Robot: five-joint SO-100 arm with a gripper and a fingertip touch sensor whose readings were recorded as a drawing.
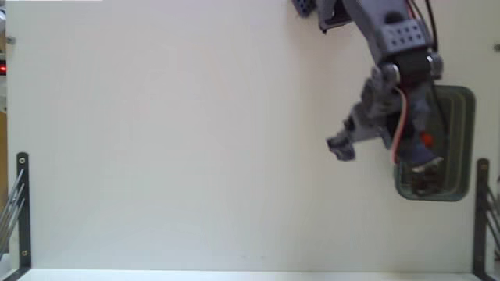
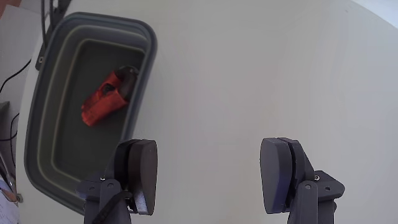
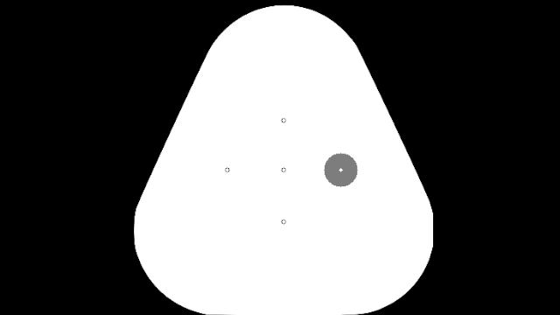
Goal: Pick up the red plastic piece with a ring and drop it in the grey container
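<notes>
Inside tub [image 2: 43,124], left in wrist view: red piece [image 2: 107,98] at rest. Gripper [image 2: 208,177] wide open, empty. Risk: arm clipping rim on withdrawal.

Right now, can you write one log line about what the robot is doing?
gripper: open, empty | red plastic piece: lying inside grey container | gripper over white table, beside container | task: looks done
</notes>
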